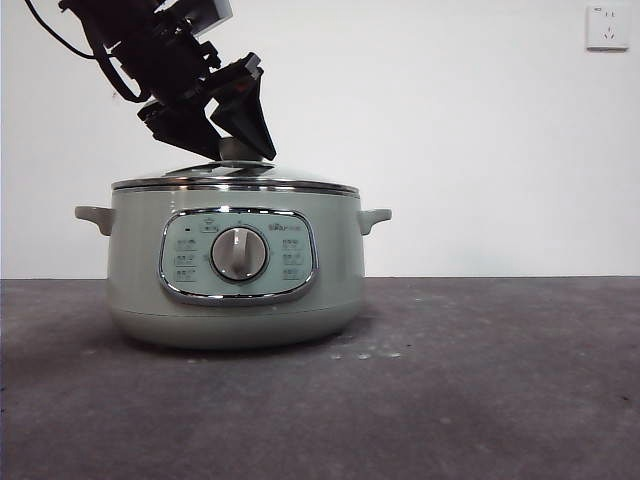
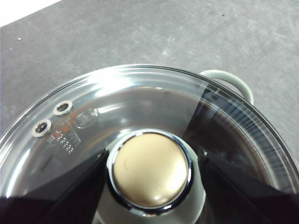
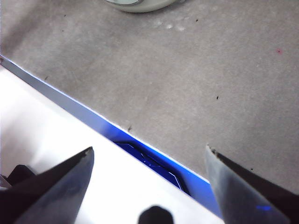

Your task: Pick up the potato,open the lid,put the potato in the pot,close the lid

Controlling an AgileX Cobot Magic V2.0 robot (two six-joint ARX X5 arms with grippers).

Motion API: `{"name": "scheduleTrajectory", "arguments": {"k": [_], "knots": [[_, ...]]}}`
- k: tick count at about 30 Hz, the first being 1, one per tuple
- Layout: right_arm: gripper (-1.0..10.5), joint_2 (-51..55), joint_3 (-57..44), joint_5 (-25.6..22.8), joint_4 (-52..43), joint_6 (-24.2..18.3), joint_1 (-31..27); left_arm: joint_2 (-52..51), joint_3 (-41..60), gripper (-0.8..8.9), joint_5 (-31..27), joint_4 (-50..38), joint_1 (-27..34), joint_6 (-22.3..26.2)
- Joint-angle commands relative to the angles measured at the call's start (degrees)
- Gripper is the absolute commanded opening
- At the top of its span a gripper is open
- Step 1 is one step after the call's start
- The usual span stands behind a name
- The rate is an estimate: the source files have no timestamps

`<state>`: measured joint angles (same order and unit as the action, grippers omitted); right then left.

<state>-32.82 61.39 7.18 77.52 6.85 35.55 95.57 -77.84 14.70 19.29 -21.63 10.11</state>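
Note:
The sage-green pot (image 1: 135, 260) stands on the dark table with its glass lid (image 1: 300, 182) seated on the rim. My left gripper (image 1: 240, 150) comes down from the upper left onto the lid's knob. In the left wrist view its two black jaws sit open on both sides of the knob (image 2: 152, 170), with the lid's glass (image 2: 140, 93) and one pot handle (image 2: 229, 77) beyond. The potato is out of view; the dark glass does not reveal the pot's inside. My right gripper (image 3: 149, 151) hangs open and empty above the table's near edge, far from the pot (image 3: 135, 4).
The pot's control panel with its silver dial (image 1: 239, 253) faces the front camera. A white wall with a socket (image 1: 607, 26) stands behind. Grey table surface (image 1: 500, 380) stretches to the right of the pot. A white and blue edge (image 3: 140, 154) lies under the right gripper.

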Motion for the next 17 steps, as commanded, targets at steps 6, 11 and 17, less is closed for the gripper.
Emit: {"name": "scheduleTrajectory", "arguments": {"k": [6,11,17], "knots": [[4.0,0.1,-0.5,-1.5,-1.2,0.0,0.1,-0.5,-6.6,3.28,0.3,8.0,0.1,0.0],[4.0,0.1,-0.5,-1.7,-1.3,0.0,0.1,-3.7,-12.1,3.28,0.5,14.6,0.2,0.0],[4.0,0.1,-0.5,-1.7,-3.3,0.0,0.1,-11.3,-14.9,3.28,0.7,22.2,0.7,0.0]]}}
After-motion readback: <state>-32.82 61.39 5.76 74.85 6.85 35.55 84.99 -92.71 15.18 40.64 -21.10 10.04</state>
